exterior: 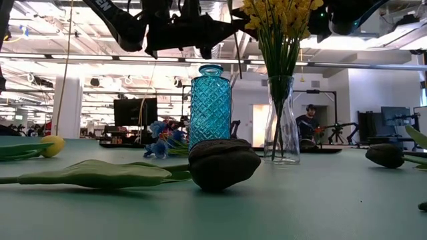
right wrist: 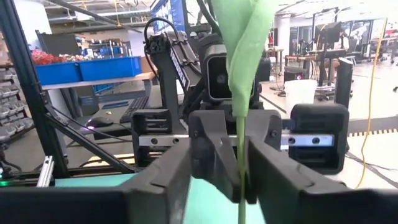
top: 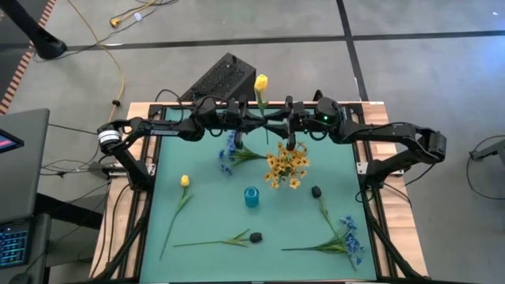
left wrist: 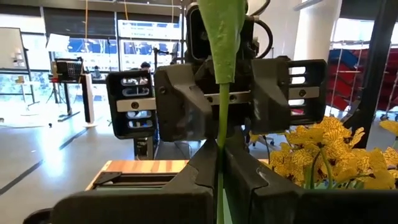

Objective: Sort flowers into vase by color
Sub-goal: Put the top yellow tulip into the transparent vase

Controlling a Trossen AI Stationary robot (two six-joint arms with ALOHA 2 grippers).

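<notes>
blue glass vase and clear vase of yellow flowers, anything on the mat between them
Nothing: in the high view bare green mat separates the blue glass vase from the clear vase of yellow flowers; the low view shows an open gap too.

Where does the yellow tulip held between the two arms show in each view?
High: yellow tulip at table's far edge, stem between both arms.
Low: bloom out of frame.
Left wrist: only its green stem and leaf.
Right wrist: stem and leaf.
Shared landmark: yellow spray bouquet.
</notes>
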